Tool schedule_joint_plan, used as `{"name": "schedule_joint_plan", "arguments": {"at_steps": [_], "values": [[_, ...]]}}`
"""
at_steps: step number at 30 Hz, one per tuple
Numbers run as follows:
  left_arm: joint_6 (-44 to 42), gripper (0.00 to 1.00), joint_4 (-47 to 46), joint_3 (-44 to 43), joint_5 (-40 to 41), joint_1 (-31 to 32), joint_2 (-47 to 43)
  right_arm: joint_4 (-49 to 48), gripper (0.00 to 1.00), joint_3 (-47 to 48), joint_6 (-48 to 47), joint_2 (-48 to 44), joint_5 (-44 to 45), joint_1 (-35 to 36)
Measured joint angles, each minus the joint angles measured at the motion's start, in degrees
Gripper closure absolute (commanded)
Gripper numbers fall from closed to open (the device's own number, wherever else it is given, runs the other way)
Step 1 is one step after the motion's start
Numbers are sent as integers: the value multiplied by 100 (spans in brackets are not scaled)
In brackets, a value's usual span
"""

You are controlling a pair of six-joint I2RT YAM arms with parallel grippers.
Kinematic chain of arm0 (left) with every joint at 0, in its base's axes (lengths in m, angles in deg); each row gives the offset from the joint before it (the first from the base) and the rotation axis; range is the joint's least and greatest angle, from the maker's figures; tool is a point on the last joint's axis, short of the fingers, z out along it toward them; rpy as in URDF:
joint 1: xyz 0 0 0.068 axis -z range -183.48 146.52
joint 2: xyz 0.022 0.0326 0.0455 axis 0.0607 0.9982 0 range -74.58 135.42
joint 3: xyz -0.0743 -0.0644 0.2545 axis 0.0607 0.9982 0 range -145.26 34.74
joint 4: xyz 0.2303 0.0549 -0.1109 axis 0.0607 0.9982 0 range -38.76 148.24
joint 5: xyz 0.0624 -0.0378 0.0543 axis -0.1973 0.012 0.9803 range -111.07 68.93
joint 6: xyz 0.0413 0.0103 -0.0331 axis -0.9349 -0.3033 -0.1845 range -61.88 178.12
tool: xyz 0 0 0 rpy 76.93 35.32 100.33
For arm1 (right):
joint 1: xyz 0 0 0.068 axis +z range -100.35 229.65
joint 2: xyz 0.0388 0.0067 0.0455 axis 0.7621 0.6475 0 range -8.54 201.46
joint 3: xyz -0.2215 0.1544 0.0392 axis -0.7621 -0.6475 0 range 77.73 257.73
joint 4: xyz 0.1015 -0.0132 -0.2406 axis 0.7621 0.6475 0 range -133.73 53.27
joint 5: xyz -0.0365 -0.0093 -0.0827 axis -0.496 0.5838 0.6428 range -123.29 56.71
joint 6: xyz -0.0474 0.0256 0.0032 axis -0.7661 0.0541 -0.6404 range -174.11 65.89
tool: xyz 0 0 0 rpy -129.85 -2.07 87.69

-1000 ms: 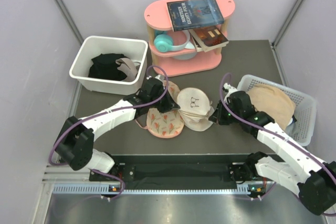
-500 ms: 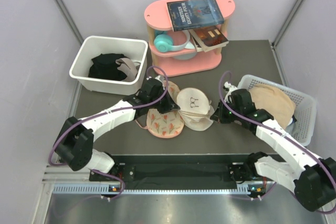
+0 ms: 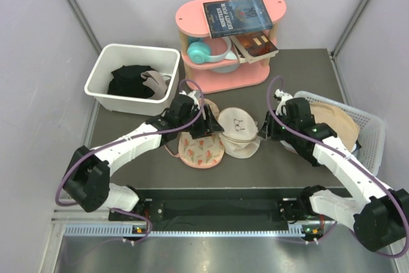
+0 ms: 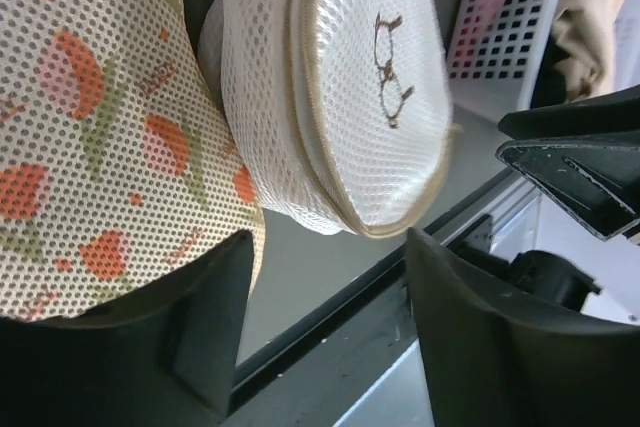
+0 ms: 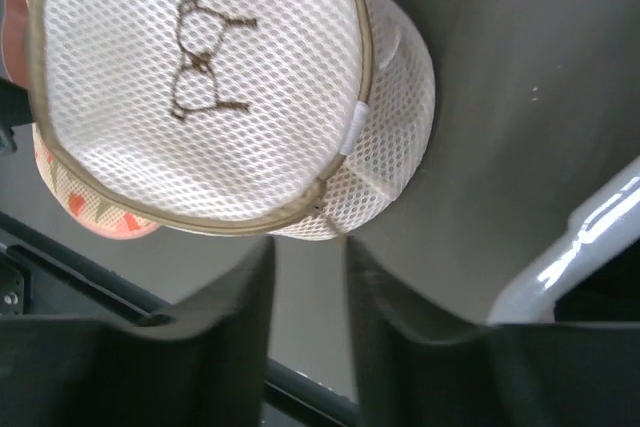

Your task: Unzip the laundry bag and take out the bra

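Observation:
The laundry bag is a round cream-white mesh pouch lying mid-table, its tan zip rim closed all round in both wrist views. My left gripper is at its left edge and stands wide open, empty, with the bag just beyond its fingertips. At the bag's right edge my right gripper is partly open, with nothing between its fingers and the bag's side seam just ahead of them. The bra is hidden.
A pink floral mesh piece lies against the bag's left side. There is a white bin with black clothes at back left and a pink shelf with books behind. A white basket holding a beige garment stands at the right.
Both grippers were shut at the bag's two edges and have now opened. The right gripper has drawn slightly up and back from the bag; the bag lies in the same place.

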Motion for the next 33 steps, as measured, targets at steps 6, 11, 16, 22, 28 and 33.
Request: {"name": "schedule_joint_plan", "arguments": {"at_steps": [6, 11, 16, 22, 28, 33], "values": [[-195, 18, 162, 24, 92, -98, -542, 387, 45, 651, -271, 4, 190, -37], [-197, 15, 568, 33, 472, -389, -1182, 494, 45, 1147, -315, 37, 179, 90], [-127, 14, 1058, 339, 833, -938, -1602, 389, 48, 1572, -264, 457, 203, 804], [-98, 13, 1639, 643, 1051, -1128, -1943, 116, 53, 1904, -120, 1543, 260, 1858], [-76, 13, 1843, 748, 1150, -1132, -2321, 35, 57, 2262, -55, 2382, 374, 2267], [-22, 12, 1932, 940, 1211, -1132, -2590, 50, 69, 2511, -61, 2798, 586, 2420]]}}
